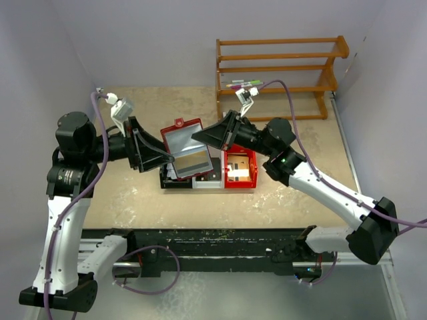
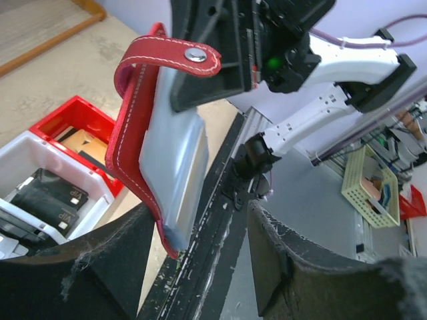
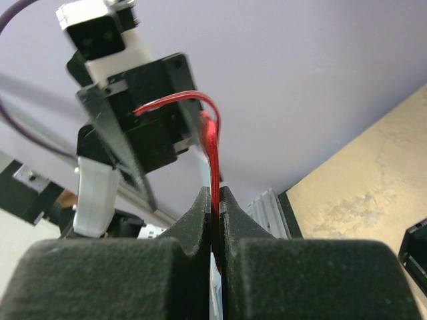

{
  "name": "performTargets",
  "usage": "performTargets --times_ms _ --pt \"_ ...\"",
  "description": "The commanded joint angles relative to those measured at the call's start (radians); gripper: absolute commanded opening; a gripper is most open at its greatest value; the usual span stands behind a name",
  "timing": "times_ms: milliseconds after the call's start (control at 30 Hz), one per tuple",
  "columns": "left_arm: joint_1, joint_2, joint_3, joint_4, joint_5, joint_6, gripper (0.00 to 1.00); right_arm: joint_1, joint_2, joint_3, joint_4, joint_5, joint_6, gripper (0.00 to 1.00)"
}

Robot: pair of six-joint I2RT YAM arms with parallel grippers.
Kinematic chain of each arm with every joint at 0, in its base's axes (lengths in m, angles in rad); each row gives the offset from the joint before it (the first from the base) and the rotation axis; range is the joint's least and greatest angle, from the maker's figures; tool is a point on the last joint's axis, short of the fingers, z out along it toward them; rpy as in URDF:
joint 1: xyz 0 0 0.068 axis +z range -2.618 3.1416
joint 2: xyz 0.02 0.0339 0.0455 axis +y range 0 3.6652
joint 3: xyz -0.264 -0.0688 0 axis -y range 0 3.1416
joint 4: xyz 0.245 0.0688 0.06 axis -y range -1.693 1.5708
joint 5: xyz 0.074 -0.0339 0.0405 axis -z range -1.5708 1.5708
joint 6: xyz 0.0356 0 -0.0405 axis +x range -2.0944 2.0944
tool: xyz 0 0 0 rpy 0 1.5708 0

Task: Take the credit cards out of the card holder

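Note:
The card holder (image 1: 181,141), maroon with blue-grey inner sleeves, hangs open in the air above the bins. My right gripper (image 1: 199,137) is shut on its red right edge (image 3: 214,157). My left gripper (image 1: 165,160) stands open at its lower left corner. In the left wrist view the holder (image 2: 137,140) hangs with its strap tab (image 2: 175,53) on top. Its bottom corner dips between my left fingers (image 2: 80,267) and is not pinched. A tan credit card (image 1: 240,167) lies in the red bin (image 1: 227,183). I cannot make out any cards in the sleeves.
Three small bins sit in a row under the holder: black (image 1: 172,183), white (image 1: 208,183) and red. The white bin (image 2: 27,150) holds dark objects. A wooden rack (image 1: 280,73) with pens (image 1: 243,85) stands at the back right. Grey walls close in both sides.

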Motion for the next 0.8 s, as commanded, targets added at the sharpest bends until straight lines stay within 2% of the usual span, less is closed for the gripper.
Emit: performTargets --times_ms 0,133,367,467,567,633,667,767 --pt "-0.002 -0.02 -0.029 0.065 0.152 0.014 0.6 -0.002 -0.039 0.054 -0.045 0.071 0.042 0.0" --pt "-0.002 -0.034 -0.046 0.09 0.12 0.014 0.59 0.002 -0.036 0.067 -0.011 0.065 0.049 0.0" --pt "-0.002 -0.008 -0.09 0.111 -0.023 -0.003 0.48 0.036 0.02 0.103 0.061 -0.066 0.062 0.0" --pt "-0.002 -0.001 -0.108 0.127 -0.037 -0.02 0.45 0.053 0.046 0.123 0.059 -0.102 0.049 0.0" --pt "-0.002 -0.004 -0.133 0.204 0.012 -0.106 0.37 0.064 0.075 0.142 0.042 -0.117 0.036 0.0" --pt "-0.002 -0.011 -0.155 0.277 0.053 -0.185 0.26 0.066 0.092 0.151 0.034 -0.119 0.028 0.0" --pt "-0.002 -0.014 -0.164 0.312 0.064 -0.223 0.2 0.067 0.099 0.151 0.041 -0.125 0.027 0.02" --pt "-0.002 -0.019 -0.17 0.358 0.071 -0.306 0.03 0.067 0.102 0.131 0.088 -0.147 0.02 0.27"
